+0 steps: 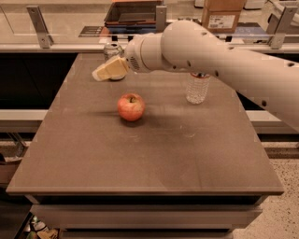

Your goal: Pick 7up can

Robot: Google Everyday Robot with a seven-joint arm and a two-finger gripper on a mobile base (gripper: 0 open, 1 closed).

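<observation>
The 7up can (pixel 112 49) stands upright at the far left of the brown table (pixel 140 154); only its silver top, upper side and bottom edge show behind my gripper. My gripper (pixel 108 71), with cream-coloured fingers, hangs in front of the can and covers its middle part, reaching in from the right on the white arm (pixel 219 56). I cannot tell whether it touches the can.
A red apple (pixel 131 107) lies near the table's middle, in front of the gripper. A clear plastic water bottle (pixel 197 87) stands at the far right, partly behind the arm. A counter with a dark tray (pixel 133 14) and a cardboard box (pixel 222 14) runs behind the table.
</observation>
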